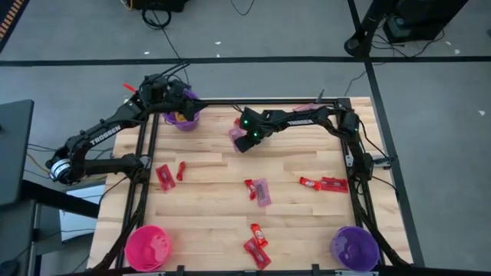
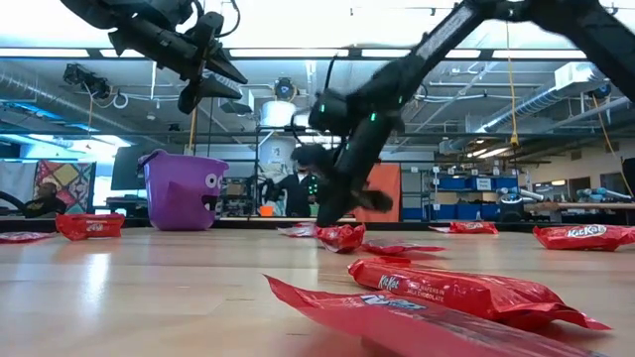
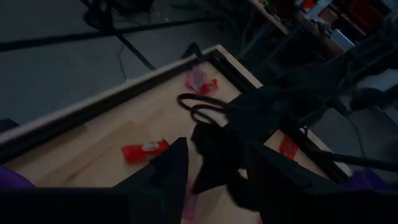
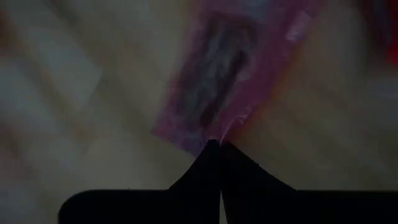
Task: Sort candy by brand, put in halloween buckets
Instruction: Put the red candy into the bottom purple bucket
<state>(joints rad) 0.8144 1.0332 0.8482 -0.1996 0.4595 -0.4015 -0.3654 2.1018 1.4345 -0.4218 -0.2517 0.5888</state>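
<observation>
My right gripper (image 1: 244, 140) points down at the table's far middle and is shut on a mauve-purple candy packet (image 1: 235, 136). In the low view the right gripper (image 2: 330, 216) reaches almost to the tabletop. My left gripper (image 1: 181, 101) hangs open and empty above the far-left purple bucket (image 1: 184, 117), also clear in the low view, where the left gripper (image 2: 213, 77) is well over the bucket (image 2: 182, 188). The pink bucket (image 1: 148, 247) stands at the near-left corner and the second purple bucket (image 1: 354, 247) at the near-right corner. Red bars (image 1: 323, 184) and another mauve packet (image 1: 263, 192) lie flat on the wood. My right gripper pinches the mauve packet by its end edge (image 4: 208, 134) between the two shut fingertips (image 4: 199, 168), coming from above and pointing down. The packet stretches away beyond the fingertips. I cannot tell whether it is lifted clear or still lies on the table.
Red bars lie scattered: two at the left (image 1: 165, 177), one at the middle (image 1: 250, 188), several at the near middle (image 1: 257, 244). A red bar (image 1: 239, 120) and a pink packet (image 1: 305, 107) sit by the far edge. Dark frame rails run along the table's left and right sides.
</observation>
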